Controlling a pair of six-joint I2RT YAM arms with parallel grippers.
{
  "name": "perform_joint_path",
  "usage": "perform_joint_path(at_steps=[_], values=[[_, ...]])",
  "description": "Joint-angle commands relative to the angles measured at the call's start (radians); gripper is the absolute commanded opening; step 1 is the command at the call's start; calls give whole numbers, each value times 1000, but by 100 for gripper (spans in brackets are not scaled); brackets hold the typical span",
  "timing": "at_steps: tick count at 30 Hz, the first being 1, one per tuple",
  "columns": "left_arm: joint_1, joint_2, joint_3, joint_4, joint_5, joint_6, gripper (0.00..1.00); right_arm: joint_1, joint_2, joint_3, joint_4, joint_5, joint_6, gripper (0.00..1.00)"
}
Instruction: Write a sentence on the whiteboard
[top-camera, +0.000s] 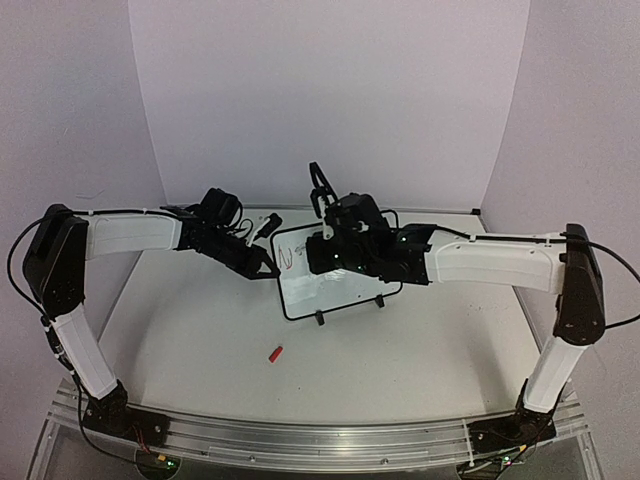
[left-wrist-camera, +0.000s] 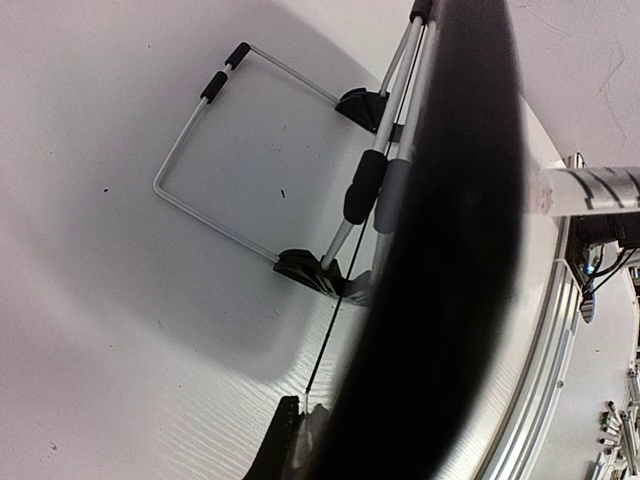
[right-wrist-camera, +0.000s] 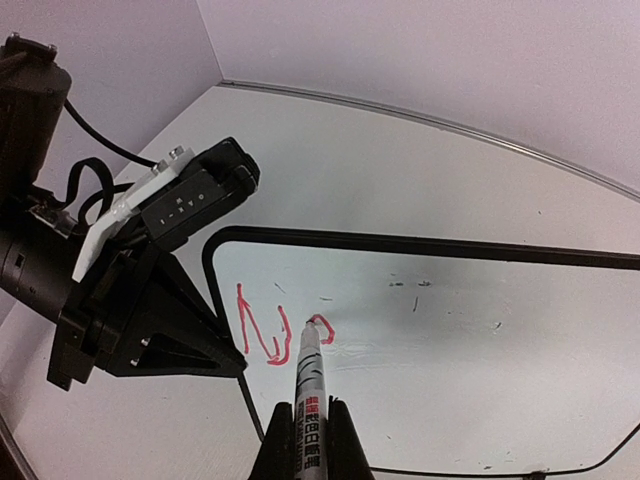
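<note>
Red "N" (right-wrist-camera: 262, 335) on your black-framed white rectangular whiteboard (right-wrist-camera: 450, 330).
Your right gripper (right-wrist-camera: 308, 435) clamps a white-barrelled red marker (right-wrist-camera: 307, 370), tip on the board; your left gripper (top-camera: 264, 263) pinches its left edge.

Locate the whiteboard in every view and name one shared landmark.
Top external: whiteboard at centre.
Left wrist: apparently the dark blurred band, edge-on, right of centre.
Right wrist: whiteboard fills lower right.
Landmark: red stroke by the marker tip, top and right-wrist views only.
</note>
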Motion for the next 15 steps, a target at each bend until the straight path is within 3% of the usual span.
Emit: perform_joint_path(at_steps=[1,15], values=[[-9,-13,39,-27,-20,22,0,-7,16,-4,10,-3,19,0],[-10,-8,39,-26,-18,22,0,-7,-4,-68,5,21,44,0]])
